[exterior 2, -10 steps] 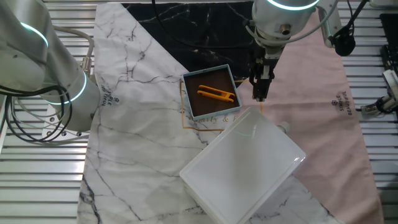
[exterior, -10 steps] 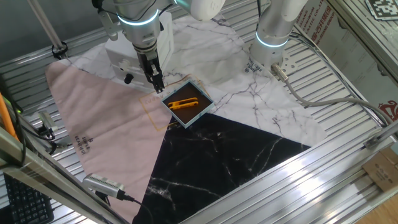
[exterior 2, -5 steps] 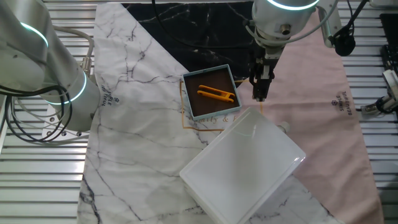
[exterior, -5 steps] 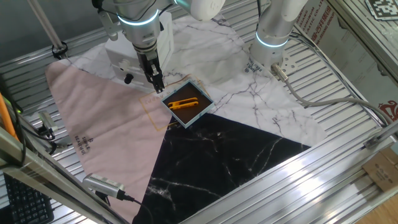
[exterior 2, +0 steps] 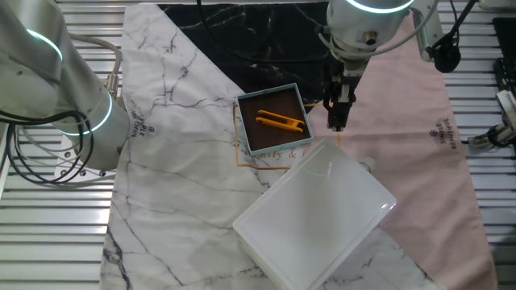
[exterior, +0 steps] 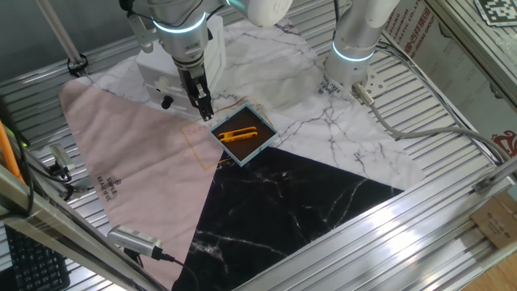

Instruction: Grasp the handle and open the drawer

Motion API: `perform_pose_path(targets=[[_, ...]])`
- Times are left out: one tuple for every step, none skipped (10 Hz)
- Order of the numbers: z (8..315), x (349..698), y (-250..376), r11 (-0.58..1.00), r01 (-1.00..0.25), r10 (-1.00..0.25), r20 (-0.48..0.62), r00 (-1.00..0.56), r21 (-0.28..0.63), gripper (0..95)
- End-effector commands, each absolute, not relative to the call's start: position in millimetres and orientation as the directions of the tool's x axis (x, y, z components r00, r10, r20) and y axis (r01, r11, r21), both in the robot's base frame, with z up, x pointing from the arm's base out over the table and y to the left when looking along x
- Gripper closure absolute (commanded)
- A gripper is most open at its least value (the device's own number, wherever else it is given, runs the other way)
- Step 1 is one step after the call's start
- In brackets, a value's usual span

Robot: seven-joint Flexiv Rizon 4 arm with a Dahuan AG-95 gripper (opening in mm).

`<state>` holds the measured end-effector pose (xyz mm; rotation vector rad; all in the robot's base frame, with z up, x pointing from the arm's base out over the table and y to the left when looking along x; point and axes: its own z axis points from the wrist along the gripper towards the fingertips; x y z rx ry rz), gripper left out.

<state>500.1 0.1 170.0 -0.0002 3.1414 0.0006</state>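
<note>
Tool [exterior: 205,111] points down from the arm, black fingers with nothing between them; how wide the gap is can't be told. In the other fixed view the tool [exterior 2: 336,121] hangs over the pink cloth [exterior 2: 411,105], just right of the blue-edged tray [exterior 2: 300,98], and its tip sits just beyond the far corner of the white cabinet [exterior 2: 314,217].

Handle [exterior: 166,102]: small black knob on the white drawer [exterior: 157,85] front, left of the tool and near it, not touching. In the other fixed view the handle [exterior 2: 369,165] only shows as a small nub at the cabinet's right edge, nearer than the tool tip. Drawer looks shut, front flush with the cabinet.

Orange tool [exterior: 238,134] lies inside the tray, just right of the fingers. Cloths in pink, white marble and black marble [exterior: 283,202] cover the slatted metal table [exterior: 452,162].
</note>
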Motion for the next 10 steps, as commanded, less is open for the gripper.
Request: perform_pose_path(targets=[[170.0, 500.0, 0.0, 0.971, -0.233, -0.235, -0.035, -0.971, -0.052, 95.0], [170.0, 500.0, 0.0, 0.973, -0.228, -0.229, -0.038, -0.973, -0.038, 95.0], [170.1, 500.0, 0.0, 0.973, -0.227, -0.228, -0.036, -0.973, -0.038, 95.0], [170.1, 500.0, 0.0, 0.973, -0.226, -0.227, -0.031, -0.973, -0.043, 95.0], [170.1, 500.1, 0.1, 0.973, -0.225, -0.227, -0.032, -0.973, -0.042, 95.0], [170.2, 500.0, 0.1, 0.973, -0.225, -0.227, -0.032, -0.973, -0.041, 95.0], [170.2, 500.0, 0.1, 0.973, -0.225, -0.227, -0.033, -0.973, -0.041, 95.0], [170.3, 500.0, 0.1, 0.973, -0.225, -0.227, -0.033, -0.973, -0.041, 95.0], [170.3, 500.0, 0.1, 0.974, -0.224, -0.225, -0.033, -0.974, -0.040, 95.0], [170.3, 500.0, 0.1, 0.974, -0.223, -0.224, -0.033, -0.974, -0.041, 95.0]])
